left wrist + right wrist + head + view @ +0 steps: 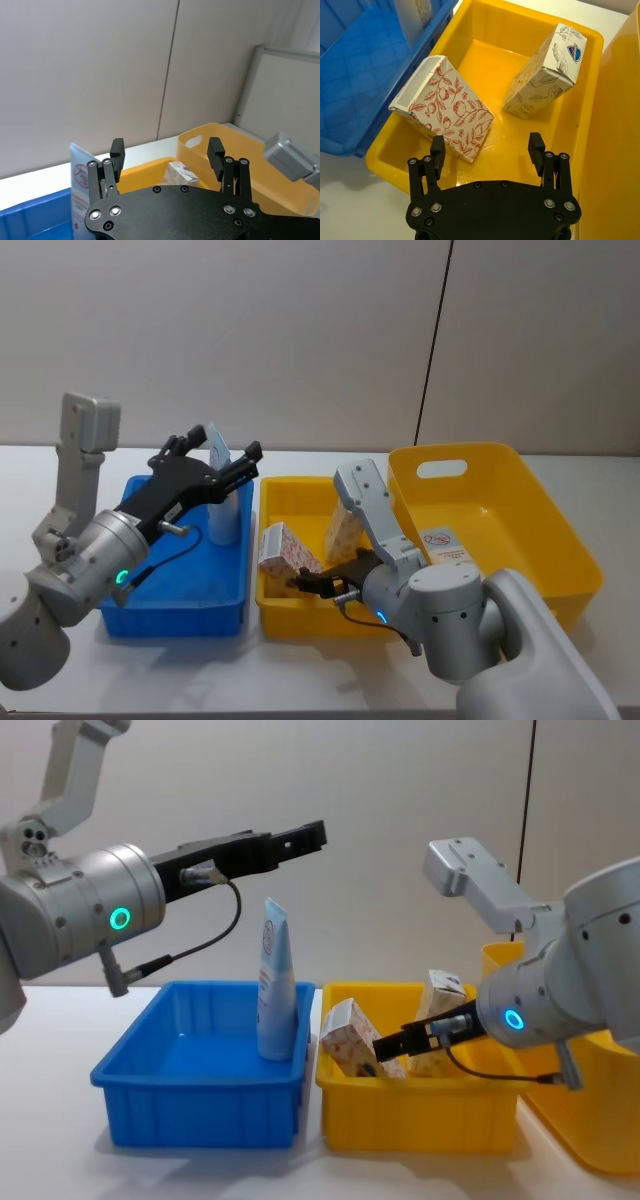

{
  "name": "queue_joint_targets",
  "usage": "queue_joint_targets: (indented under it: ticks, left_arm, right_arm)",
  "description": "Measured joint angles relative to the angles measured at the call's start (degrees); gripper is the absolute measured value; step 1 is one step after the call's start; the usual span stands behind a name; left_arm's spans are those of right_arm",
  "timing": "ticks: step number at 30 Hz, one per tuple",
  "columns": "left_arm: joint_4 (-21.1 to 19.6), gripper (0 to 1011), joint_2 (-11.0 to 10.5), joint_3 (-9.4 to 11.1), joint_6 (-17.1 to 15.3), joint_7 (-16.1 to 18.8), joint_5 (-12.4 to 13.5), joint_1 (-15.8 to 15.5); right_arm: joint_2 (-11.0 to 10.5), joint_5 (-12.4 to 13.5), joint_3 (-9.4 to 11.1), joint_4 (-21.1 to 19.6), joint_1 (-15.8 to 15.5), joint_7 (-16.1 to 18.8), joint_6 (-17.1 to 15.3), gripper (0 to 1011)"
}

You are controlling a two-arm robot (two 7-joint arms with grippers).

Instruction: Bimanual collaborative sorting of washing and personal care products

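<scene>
Where the white table [250, 670] carries three bins in a row, we see a blue bin [170, 618] on the robot's left, a small yellow bin [300, 618] in the middle and touching it, and a large yellow bin [520, 500] on the right. The blue bin holds one pale-blue and white tube [275, 985], standing upright on its cap against the wall next to the small yellow bin. The small yellow bin holds two cream boxes, apart from each other. The left box [445, 107], with red floral print, rests tilted near the wall on the blue bin's side. The right box [545, 72], paler and bearing a blue mark on its end flap, leans toward the far side of the bin. In the large yellow bin we note a white patch with a red round mark on the floor, and we cannot tell whether it is a product. The left pincer [300, 835] hangs above the tube's crimped top, its fingers spread and empty. The right pincer [487, 150] hovers over the near part of the small yellow bin, fingers spread, holding nothing, one finger [436, 152] just beside the left box's lower corner.
</scene>
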State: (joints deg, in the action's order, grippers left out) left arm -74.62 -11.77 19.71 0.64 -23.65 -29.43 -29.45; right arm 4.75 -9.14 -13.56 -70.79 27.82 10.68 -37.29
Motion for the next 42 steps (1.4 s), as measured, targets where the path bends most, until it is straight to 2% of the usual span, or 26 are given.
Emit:
queue_joint_targets:
  ticks: [10,20,42]
  left_arm:
    - [-1.9,1000,-0.54,-0.65,-0.59,2.74,0.72,1.3]
    - [-2.73,1000,-0.76,-0.93,-0.84,3.97,1.04,1.85]
    - [-3.33,1000,-0.93,-1.14,-1.03,4.84,1.26,2.25]
  right_arm:
    - [-0.59,-0.12,-0.62,-1.52,-0.93,1.46,1.8,1004]
    - [-1.15,-0.11,-1.41,-2.75,-1.58,2.85,3.57,1003]
    - [0.21,-0.46,-3.6,-0.11,-0.95,3.25,6.4,1003]
